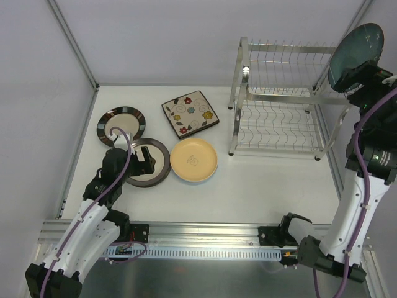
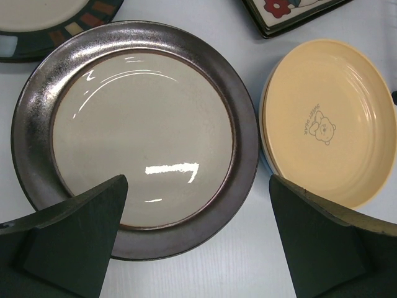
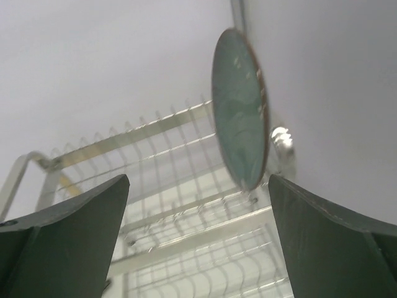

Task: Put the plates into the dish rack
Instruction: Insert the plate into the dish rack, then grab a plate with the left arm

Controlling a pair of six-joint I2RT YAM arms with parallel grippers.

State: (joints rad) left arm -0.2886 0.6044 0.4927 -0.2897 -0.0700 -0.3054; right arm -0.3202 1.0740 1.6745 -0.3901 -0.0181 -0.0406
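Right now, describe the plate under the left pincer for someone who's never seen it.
Left of the silver dish rack, plates lie on the table. It is the round plate nearest the left arm, beside the yellow plate. Only it has a wide dark-brown rim around a cream centre.

Left arm [image 1: 87,233], lower left of the overhead view: white moulded shells, black joint housings, a purple cable [image 1: 124,139] looped along it.
Right arm [image 1: 353,217], right edge: same white shells and black joints, with its own purple lead [image 1: 363,133].
Left gripper [image 2: 197,179]: two dark matte wedge-shaped fingers [image 2: 68,242] tapering to points, in the lower corners.
Right gripper [image 3: 197,179]: identical dark wedges [image 3: 68,242].
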